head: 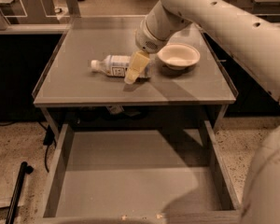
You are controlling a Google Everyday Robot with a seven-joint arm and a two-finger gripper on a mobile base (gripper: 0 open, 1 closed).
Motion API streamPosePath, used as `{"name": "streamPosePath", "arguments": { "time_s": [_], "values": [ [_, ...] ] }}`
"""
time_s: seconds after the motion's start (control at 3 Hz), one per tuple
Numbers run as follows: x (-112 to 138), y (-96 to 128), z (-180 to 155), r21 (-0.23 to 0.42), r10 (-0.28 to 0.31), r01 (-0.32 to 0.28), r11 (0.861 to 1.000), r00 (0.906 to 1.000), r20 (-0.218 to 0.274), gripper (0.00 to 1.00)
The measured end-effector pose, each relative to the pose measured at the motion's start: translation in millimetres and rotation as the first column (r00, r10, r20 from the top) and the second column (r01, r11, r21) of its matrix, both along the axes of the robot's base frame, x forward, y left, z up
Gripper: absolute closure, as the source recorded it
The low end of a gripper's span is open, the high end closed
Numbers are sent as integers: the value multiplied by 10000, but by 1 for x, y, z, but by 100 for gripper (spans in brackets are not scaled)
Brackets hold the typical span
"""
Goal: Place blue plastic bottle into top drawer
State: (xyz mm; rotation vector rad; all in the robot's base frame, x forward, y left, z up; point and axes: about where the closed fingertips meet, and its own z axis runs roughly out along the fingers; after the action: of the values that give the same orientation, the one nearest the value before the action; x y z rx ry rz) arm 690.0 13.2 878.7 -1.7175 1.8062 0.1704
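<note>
Blue plastic bottle (pixel 113 65) lying on its side on the grey worktop (pixel 84 85), left of centre and well back from the front edge. Its white cap (pixel 94 65) points left; the labelled body runs to the right, and a dark-printed panel shows on the label. The bottle's right end is covered by the gripper (pixel 133 73), a pale yellow piece that slants down and to the left from the arm's wrist. The gripper's tip lies at the bottle's near side, some way above the worktop surface. From this view it cannot be told whether the gripper is closed on the bottle or merely in front of it.

A round white bowl (pixel 178 56) stands upright on the worktop to the right of the gripper, near the bottle's right end but apart from it. The white arm (pixel 214 17) enters from the upper right and passes above the bowl.

Below the worktop's front edge, the top drawer (pixel 130 181) is pulled out towards the camera, showing its flat grey bottom and low sides. A black rod (pixel 16 190) stands on the speckled floor to the left of the drawer.
</note>
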Motion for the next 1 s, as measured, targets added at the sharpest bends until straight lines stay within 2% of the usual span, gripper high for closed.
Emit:
{"name": "streamPosePath", "arguments": {
  "time_s": [0.67,1.0],
  "values": [
    [13,5,-37,-145,-199,189,9997,9971,-729,0],
    [13,5,-37,-146,-198,188,9997,9971,-734,26]
  ]
}}
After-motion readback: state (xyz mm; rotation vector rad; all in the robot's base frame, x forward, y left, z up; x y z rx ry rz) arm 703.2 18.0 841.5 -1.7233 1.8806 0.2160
